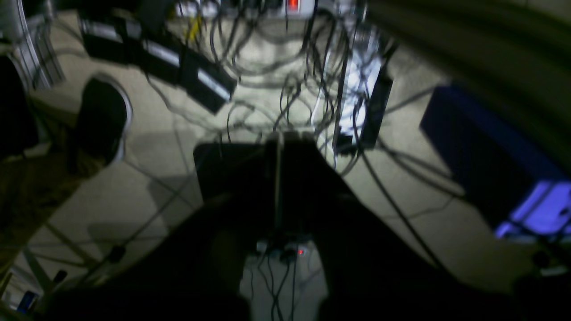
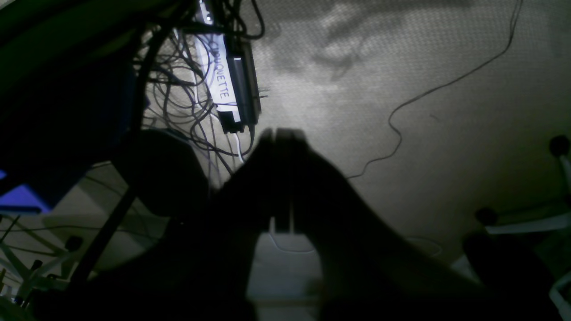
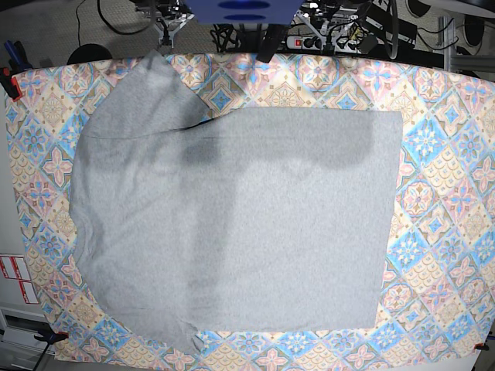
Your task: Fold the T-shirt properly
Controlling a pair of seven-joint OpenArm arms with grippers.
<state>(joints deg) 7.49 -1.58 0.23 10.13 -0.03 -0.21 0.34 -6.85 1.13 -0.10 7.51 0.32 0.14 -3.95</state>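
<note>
Pastel floral-tile patterned tablecloth (image 3: 448, 185) covers the table, and one large light heather-grey cotton T-shirt (image 3: 247, 224) lies on it, plain side up, spread mostly flat. Its long axis runs left to right, with a sleeve (image 3: 147, 93) pointing toward the far left corner. Both wrist views look at a cable-strewn floor; the left gripper (image 1: 285, 136) and right gripper (image 2: 283, 133) each show fingers pressed together, holding nothing.

A table under a floral-tile tablecloth (image 3: 448, 193) carries a grey T-shirt (image 3: 232, 216) spread flat, its sleeves spread out at the left end.
</note>
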